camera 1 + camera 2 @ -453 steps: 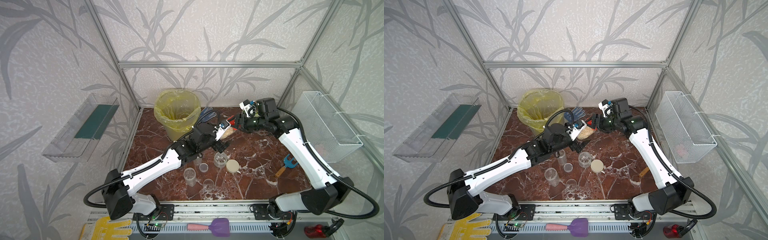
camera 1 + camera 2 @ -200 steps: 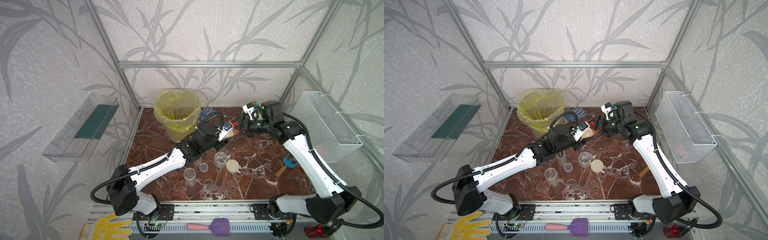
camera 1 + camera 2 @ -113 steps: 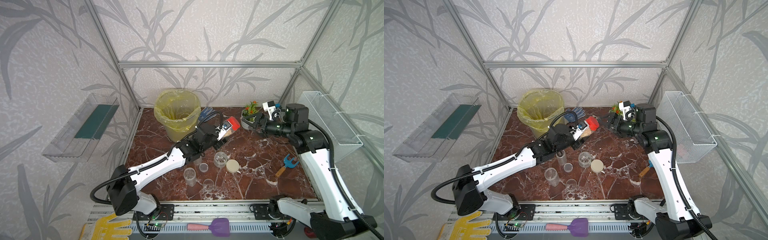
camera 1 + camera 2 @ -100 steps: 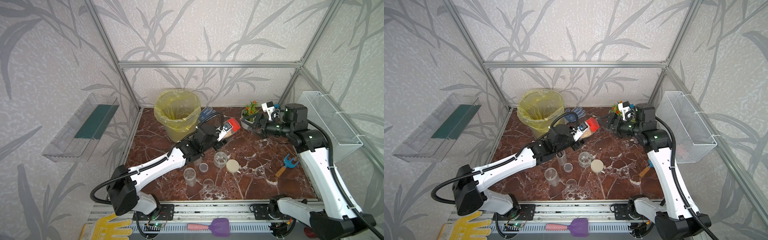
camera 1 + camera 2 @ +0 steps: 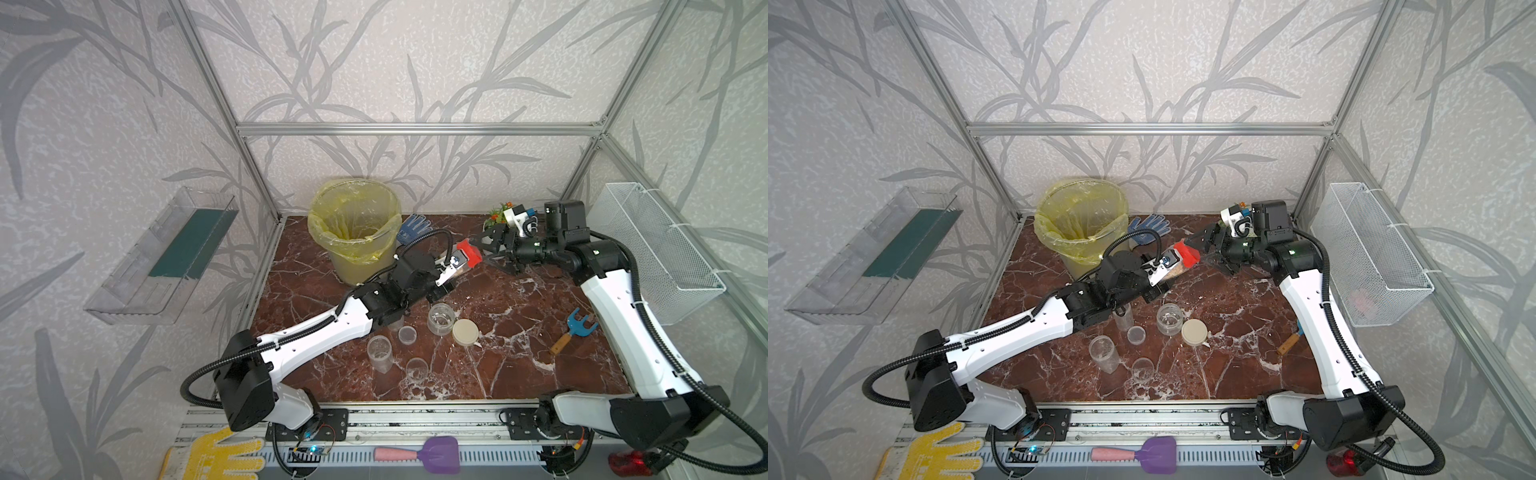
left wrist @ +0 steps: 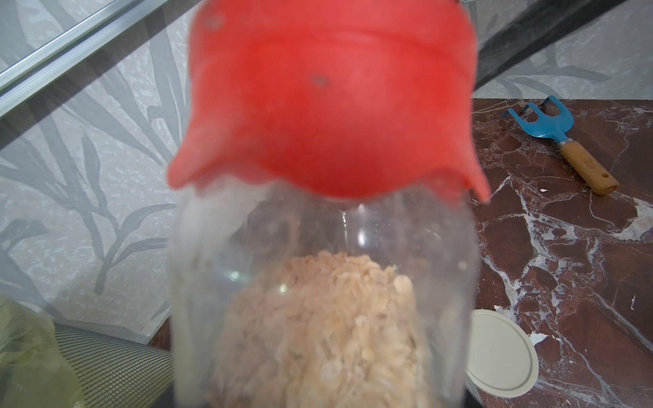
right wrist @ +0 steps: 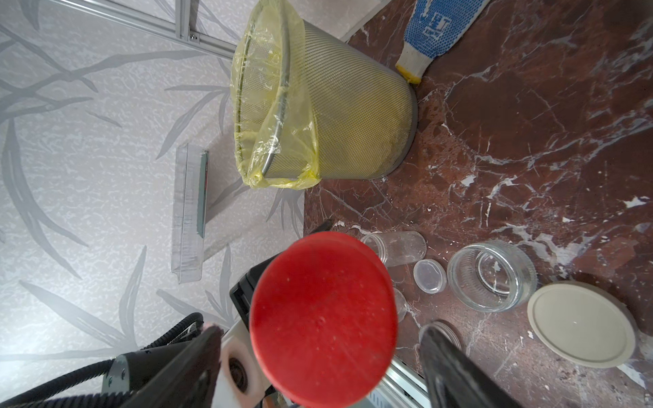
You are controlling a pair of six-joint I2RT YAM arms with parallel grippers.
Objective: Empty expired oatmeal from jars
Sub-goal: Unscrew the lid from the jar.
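The step in hand is uncapping the last full jar. The left tool is clamped around the clear body of the red-capped jar. It holds the jar in the air, tipped well over toward horizontal, above the back half of the table. That puts it between the lined bucket at the back left corner and the right arm. The oatmeal fills the lower part of the jar. The red cap is on and faces the right tool. That tool stands wide open: its 2 fingers flank the cap with a gap on each side and hold nothing.

Toward the front edge, the squat jar stands open beside its beige lid. A slim jar in the open and a second slim jar partly under the left arm look empty, with a small clear lid between them. I judge 3 of 4 jars done.

The next move calls for the right tool to close squarely on the cap's rim and work it off while the left tool keeps its hold. Whether the cap screws or pulls off I cannot tell. With the jar lying this flat, flakes could spill onto the table. The mouth should stay raised until the jar is over the bucket.
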